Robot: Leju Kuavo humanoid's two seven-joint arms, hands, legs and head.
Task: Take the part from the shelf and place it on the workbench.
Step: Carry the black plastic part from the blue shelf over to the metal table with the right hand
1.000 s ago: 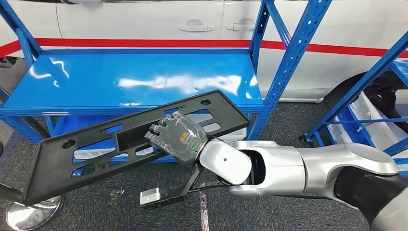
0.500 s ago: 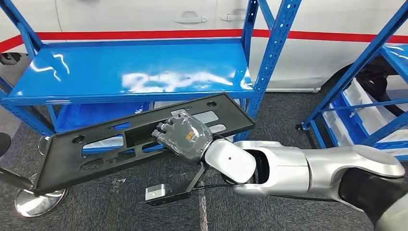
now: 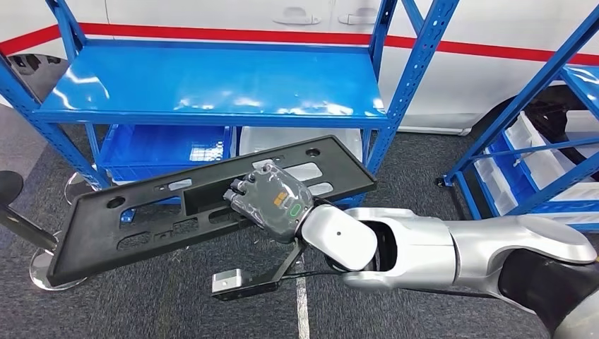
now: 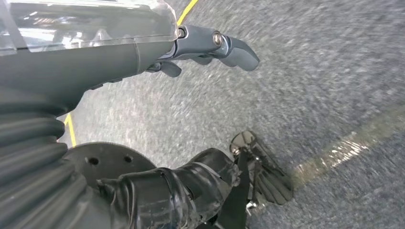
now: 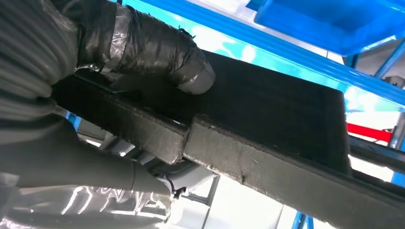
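The right hand grips a long black part at mid-frame, below the blue shelf. The left hand hangs over the grey floor, fingers apart, holding nothing.

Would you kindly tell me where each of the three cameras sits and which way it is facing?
Head view: high on the body, looking forward and down at the blue shelf; the right hand holds the black part.
Left wrist view: behind the left hand, facing grey carpet; its fingers hold nothing.
Right wrist view: behind the right hand, close on the part's edge, its thumb pressing on it.
Shared: head and right wrist views both show part and shelf.
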